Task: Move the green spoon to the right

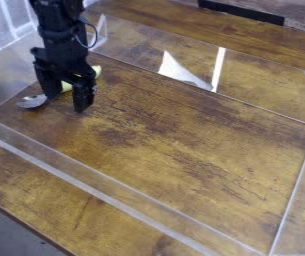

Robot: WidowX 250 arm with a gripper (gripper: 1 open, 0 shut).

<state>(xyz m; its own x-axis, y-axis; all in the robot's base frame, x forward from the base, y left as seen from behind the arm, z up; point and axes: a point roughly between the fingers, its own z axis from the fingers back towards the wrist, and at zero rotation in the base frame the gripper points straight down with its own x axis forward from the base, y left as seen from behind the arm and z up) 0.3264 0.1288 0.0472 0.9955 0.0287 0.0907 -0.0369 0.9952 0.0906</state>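
The green spoon (36, 101) lies on the wooden table at the far left, its silver bowl toward the left and its yellow-green handle running up to the right, mostly hidden behind the gripper. My black gripper (61, 94) hangs straight down over the spoon's handle, open, with one finger on each side of it. Nothing is held between the fingers.
A clear acrylic wall (128, 205) frames the wooden table (195, 130) along the front, left and right (296, 200). Bright reflections sit on the wood at the back (195, 70). A white grid panel (8, 25) stands at the top left.
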